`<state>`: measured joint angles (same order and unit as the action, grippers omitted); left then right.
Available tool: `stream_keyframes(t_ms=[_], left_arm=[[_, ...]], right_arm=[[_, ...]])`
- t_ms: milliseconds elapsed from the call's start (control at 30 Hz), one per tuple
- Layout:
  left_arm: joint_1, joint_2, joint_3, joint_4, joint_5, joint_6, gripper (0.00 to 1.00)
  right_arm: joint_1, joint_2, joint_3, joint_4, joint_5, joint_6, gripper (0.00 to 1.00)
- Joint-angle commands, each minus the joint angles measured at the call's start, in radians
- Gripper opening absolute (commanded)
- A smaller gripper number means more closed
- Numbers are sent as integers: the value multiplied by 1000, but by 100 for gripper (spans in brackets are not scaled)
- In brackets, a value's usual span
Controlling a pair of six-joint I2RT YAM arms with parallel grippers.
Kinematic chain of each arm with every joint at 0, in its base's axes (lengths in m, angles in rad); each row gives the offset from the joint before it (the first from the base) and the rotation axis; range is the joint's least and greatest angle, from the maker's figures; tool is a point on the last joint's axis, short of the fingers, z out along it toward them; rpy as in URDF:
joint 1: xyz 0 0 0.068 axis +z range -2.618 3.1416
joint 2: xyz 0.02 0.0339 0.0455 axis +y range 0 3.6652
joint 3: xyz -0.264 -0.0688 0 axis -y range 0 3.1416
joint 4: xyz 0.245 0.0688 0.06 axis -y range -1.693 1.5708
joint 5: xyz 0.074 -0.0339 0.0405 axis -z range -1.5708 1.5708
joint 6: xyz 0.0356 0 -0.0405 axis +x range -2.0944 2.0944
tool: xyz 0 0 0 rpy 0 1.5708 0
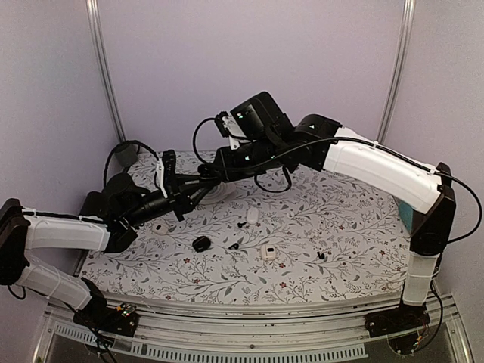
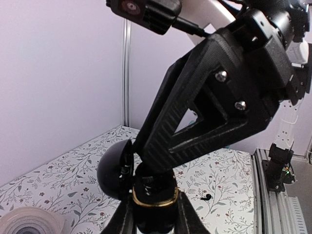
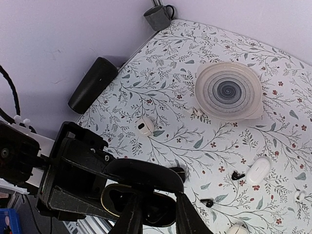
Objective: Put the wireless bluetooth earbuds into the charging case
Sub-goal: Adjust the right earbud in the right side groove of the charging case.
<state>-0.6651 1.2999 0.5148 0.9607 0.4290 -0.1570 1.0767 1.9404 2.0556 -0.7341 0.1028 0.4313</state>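
Observation:
My left gripper (image 2: 155,218) is shut on a black charging case (image 2: 154,199) with a gold rim and holds it above the table, its domed lid (image 2: 114,168) open. My right gripper (image 3: 157,201) reaches down into the case mouth (image 3: 122,202) with its fingers close together. Its tips are mostly hidden by the lid, and a small glossy black earbud (image 2: 145,184) shows at them. In the top view the left gripper (image 1: 189,195) and the right gripper (image 1: 211,180) meet at back left. More loose black earbuds (image 3: 237,174) lie on the table, one also in the left wrist view (image 2: 207,196).
Small white cases (image 3: 257,170) (image 3: 145,126) lie on the flowered cloth. A stack of pale bowls (image 3: 229,90) sits at the back. A grey mug (image 3: 158,17) and a black cylinder (image 3: 92,84) stand near the left wall. A small black round thing (image 1: 201,243) lies mid-table.

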Motion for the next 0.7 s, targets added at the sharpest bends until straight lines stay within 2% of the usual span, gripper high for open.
stream_keyframes(t_ms=[0,367,667], left_arm=[[-10,-21,8,89,-8,6,0],[-8,-13,13,81,20,-5,0],[-6,-13,17,91,75,-9,0]], right_arm=[[-8,-42,-32,-8,1,8,27],[-41,-203,-233,199,-108,-1,39],[-90,-315,-406,338,-199,27,42]])
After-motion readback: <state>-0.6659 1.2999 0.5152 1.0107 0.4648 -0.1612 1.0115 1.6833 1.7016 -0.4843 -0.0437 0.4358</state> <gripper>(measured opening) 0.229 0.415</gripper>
